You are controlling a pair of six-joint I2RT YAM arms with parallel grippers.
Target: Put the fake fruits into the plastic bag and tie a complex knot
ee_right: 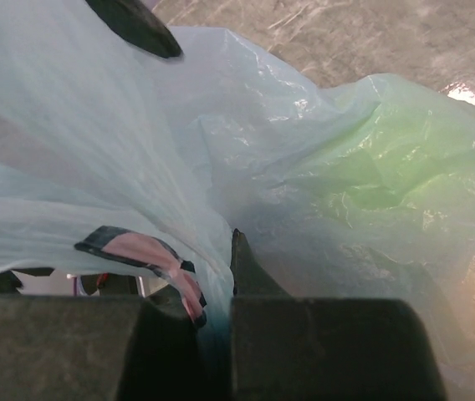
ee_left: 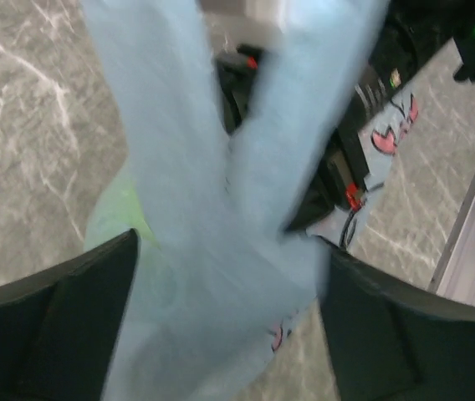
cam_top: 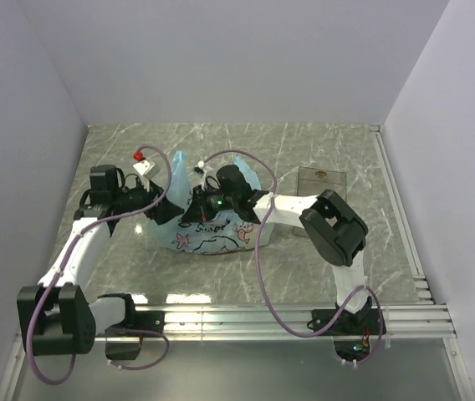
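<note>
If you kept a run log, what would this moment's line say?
plastic bag: handles up | green fruit: inside bag | left jaws: open around handles | right jaws: shut on bag

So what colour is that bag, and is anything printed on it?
The bag is translucent light blue with a pink-and-dark cartoon print, clearest in the top view.

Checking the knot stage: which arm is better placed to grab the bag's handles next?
Left, probably. The left tool stands open around both handle strips of the plastic bag, so closing should catch them. The right tool is shut on the bag's film, busy holding it.
</note>
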